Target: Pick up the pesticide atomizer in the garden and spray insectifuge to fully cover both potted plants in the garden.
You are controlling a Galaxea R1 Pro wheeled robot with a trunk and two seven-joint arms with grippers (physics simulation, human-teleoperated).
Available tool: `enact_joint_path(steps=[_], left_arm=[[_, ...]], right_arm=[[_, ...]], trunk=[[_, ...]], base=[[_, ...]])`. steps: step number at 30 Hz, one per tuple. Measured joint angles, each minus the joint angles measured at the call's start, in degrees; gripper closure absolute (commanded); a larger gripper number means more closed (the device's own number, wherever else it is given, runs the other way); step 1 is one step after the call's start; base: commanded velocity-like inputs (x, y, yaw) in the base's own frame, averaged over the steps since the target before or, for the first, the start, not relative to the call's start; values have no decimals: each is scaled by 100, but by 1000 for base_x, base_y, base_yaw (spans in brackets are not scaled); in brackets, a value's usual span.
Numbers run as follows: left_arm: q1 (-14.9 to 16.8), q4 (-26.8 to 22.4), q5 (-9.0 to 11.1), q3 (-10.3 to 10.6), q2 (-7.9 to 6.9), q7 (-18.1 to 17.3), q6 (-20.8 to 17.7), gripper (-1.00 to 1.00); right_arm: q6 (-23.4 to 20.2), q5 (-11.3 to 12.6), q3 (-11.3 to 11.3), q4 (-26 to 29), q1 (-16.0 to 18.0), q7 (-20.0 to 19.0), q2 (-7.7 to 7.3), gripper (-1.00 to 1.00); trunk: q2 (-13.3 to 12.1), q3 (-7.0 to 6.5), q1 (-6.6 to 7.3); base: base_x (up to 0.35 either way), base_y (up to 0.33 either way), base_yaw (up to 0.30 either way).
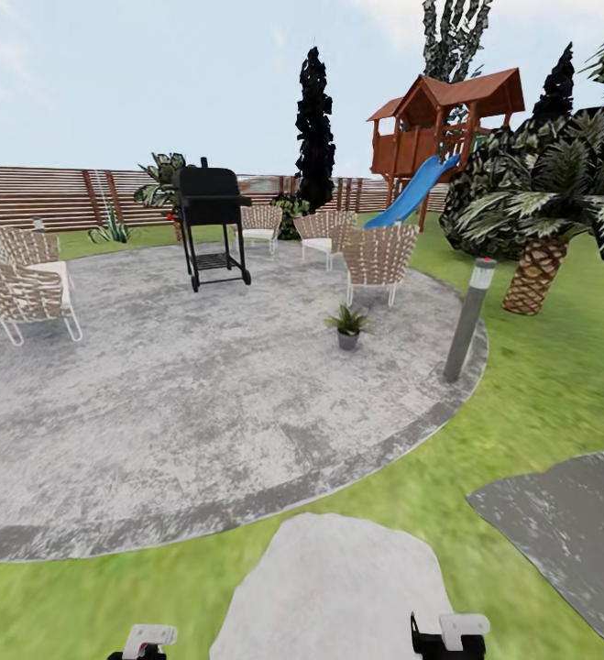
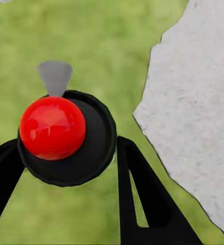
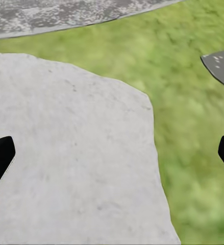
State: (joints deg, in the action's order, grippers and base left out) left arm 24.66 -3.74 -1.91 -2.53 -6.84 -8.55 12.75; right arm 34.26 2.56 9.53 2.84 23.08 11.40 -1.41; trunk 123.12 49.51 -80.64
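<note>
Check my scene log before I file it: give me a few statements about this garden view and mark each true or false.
1. A small potted plant stands on the round paved patch, near a wicker chair. True.
2. The black grill stands on the lawn outside the paving. False: it stands on the paved patch.
3. The grey bollard lamp stands at the paved patch's edge, beside the lawn. True.
4. The right gripper is clamped on a spray bottle. False: its fingers are spread wide with nothing between them, above a pale stepping stone.
5. The playhouse has a red slide. False: the slide is blue.
</note>
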Motion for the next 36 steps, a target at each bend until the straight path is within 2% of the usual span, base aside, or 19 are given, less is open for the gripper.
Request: enact_joint_path(steps=[21,36], left_arm=[[0,0,15,-1,0,3,0,100],[0,0,16,0,0,2,-1,100]], right_arm=[[0,0,0,0,0,0,0,-100],[1,-1,-1,0,0,9,-9,-100]], trunk=[[0,0,0],[0,0,0]], base=[[339,-2,0],[335,-101,0]])
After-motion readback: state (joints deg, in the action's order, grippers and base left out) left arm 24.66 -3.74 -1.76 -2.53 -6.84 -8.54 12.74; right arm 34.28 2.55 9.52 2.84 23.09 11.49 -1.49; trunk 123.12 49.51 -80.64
